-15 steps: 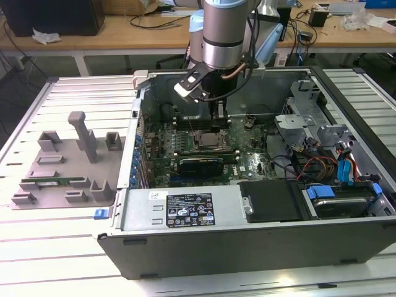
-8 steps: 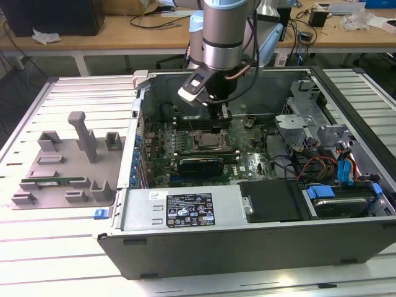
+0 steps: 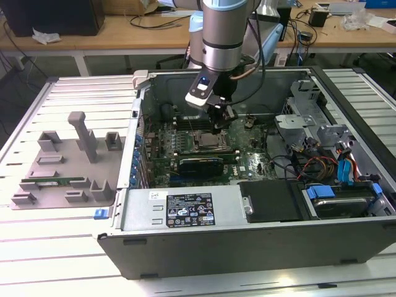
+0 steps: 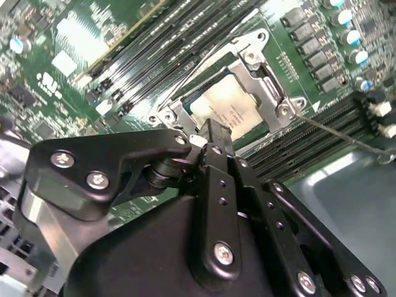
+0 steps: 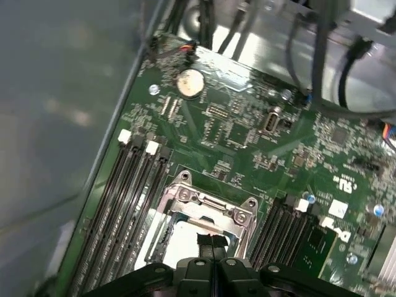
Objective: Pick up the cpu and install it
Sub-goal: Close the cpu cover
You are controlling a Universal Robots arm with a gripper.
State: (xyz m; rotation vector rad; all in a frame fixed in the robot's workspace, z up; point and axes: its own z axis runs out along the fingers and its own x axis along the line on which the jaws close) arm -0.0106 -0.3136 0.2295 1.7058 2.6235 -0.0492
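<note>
- gripper (image 4: 216,131): fingers pressed together, nothing between them. Tips sit right over the cpu's near edge; can't tell if they touch.
- cpu (image 4: 230,106) lies flat inside the socket frame (image 4: 263,83), silver top up.
- Memory slots (image 5: 133,192) flank the frame on 2 sides, close in, so side room at board level is tight.
- Exterior view: arm (image 3: 219,31) drops straight into the open case (image 3: 247,247). Walls ring the board, top is open.
- Case sits on a white slatted table (image 3: 62,260). On the exterior view's left is a grey fixture tray (image 3: 37,201) holding a green memory stick (image 3: 52,182).
- Behind: wooden benches (image 3: 111,31) with cables.
</note>
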